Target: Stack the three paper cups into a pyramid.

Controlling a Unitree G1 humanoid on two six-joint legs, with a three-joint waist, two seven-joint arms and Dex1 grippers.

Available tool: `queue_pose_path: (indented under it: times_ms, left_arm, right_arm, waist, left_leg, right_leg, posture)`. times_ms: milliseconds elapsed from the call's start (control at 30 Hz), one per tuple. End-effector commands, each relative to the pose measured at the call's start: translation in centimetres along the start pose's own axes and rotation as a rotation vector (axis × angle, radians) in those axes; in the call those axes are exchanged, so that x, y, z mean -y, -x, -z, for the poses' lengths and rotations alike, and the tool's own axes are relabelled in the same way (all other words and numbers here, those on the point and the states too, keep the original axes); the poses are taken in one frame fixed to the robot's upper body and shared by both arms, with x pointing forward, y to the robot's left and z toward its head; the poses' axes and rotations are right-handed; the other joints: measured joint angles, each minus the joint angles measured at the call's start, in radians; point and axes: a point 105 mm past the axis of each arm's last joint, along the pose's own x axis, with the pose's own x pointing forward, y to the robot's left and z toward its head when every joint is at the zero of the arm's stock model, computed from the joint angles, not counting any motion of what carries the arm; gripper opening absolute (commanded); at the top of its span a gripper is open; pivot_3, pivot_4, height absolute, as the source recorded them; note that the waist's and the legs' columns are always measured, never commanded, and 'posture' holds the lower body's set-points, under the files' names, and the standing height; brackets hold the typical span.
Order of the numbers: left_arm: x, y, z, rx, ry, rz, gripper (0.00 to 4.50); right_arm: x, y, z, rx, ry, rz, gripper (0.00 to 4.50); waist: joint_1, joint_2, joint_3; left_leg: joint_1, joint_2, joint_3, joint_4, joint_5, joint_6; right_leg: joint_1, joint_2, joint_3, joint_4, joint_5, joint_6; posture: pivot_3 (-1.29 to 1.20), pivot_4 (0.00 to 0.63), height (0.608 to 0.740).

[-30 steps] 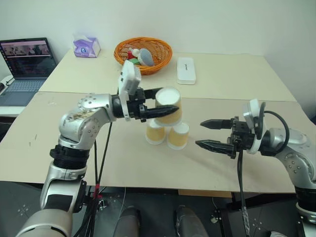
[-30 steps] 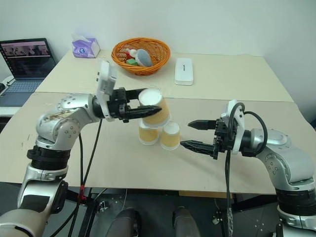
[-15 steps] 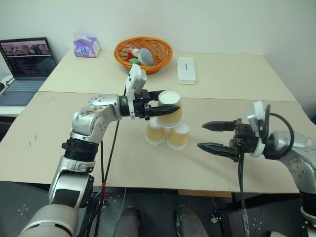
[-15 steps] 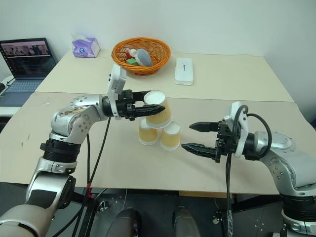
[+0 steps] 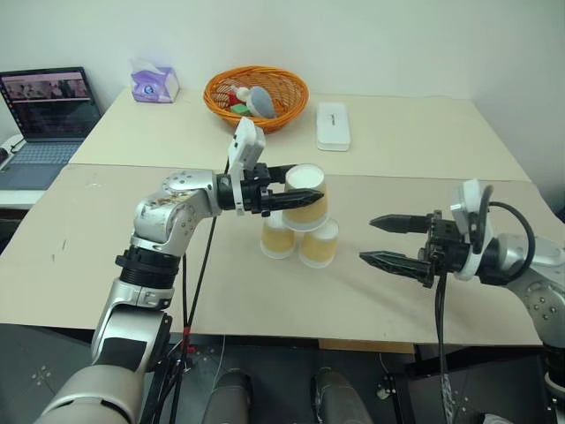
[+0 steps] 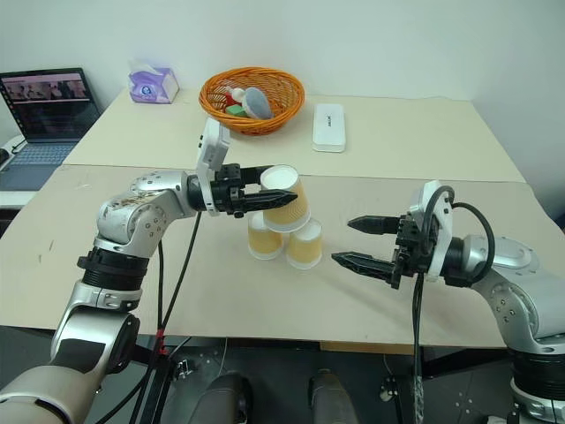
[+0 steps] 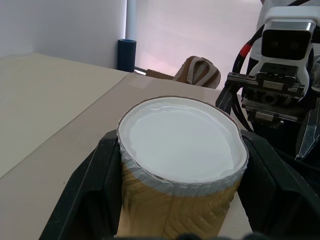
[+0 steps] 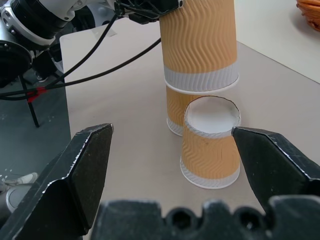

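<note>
Office-like room; pale tables point(image 5: 415, 141), open laptop point(image 5: 48, 110), tissue box point(image 5: 154, 84)

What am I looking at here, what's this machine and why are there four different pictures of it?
It is a humanoid robot with two arms, each ending in two black jaws. Two pictures come from cameras on its head, looking down over a beige table. The other two come from cameras on its wrists, looking along the jaws. On the table two yellow-orange paper cups stand upside down, side by side. The left gripper is shut on a third cup, also upside down, holding it just above the pair. The right gripper waits open beside them. Farther back sit a wicker basket, a white case, a tissue box and a laptop.
</note>
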Motion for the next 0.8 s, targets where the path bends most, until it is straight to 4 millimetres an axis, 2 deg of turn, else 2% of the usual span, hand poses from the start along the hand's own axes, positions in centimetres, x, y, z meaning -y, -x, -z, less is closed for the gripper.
queue_pose_path:
  times_ms: [33,233,667,700,800]
  left_arm:
    - [0.08,0.22,-1.49,0.033,-0.046,0.006,2.58]
    - [-0.57,0.4,-1.46,0.028,-0.055,-0.022,2.58]
    - [-0.62,0.07,-0.99,0.025,-0.057,-0.023,2.58]
    - [-0.56,0.09,-1.04,0.029,-0.052,-0.018,3.58]
    - [-0.76,0.05,-1.21,0.031,-0.069,-0.036,4.46]
  right_arm:
    - [0.08,0.59,-1.2,0.032,0.038,0.019,4.5]
    - [0.12,0.43,-1.1,0.031,0.032,0.022,4.5]
    - [0.1,0.55,-1.13,0.028,0.024,0.03,4.5]
    - [0.11,0.55,-1.14,0.03,0.022,0.031,4.5]
    - [0.2,0.66,-1.16,0.032,0.02,0.039,4.5]
  waist:
    - [0.0,0.0,0.0]
    - [0.0,0.0,0.0]
    - [0.0,0.0,0.0]
    - [0.0,0.0,0.0]
    - [0.0,0.0,0.0]
  left_leg:
    - [0.0,0.0,0.0,0.0,0.0,0.0]
    - [0.0,0.0,0.0,0.0,0.0,0.0]
    - [0.0,0.0,0.0,0.0,0.0,0.0]
    - [0.0,0.0,0.0,0.0,0.0,0.0]
    - [0.0,0.0,0.0,0.0,0.0,0.0]
  right_leg:
    - [0.0,0.0,0.0,0.0,0.0,0.0]
    - [0.0,0.0,0.0,0.0,0.0,0.0]
    - [0.0,0.0,0.0,0.0,0.0,0.0]
    - [0.0,0.0,0.0,0.0,0.0,0.0]
    - [0.0,0.0,0.0,0.0,0.0,0.0]
  posture:
    - [0.0,0.15,0.666]
    - [0.0,0.15,0.666]
    - [0.0,0.15,0.666]
    - [0.0,0.15,0.666]
    - [0.0,0.15,0.666]
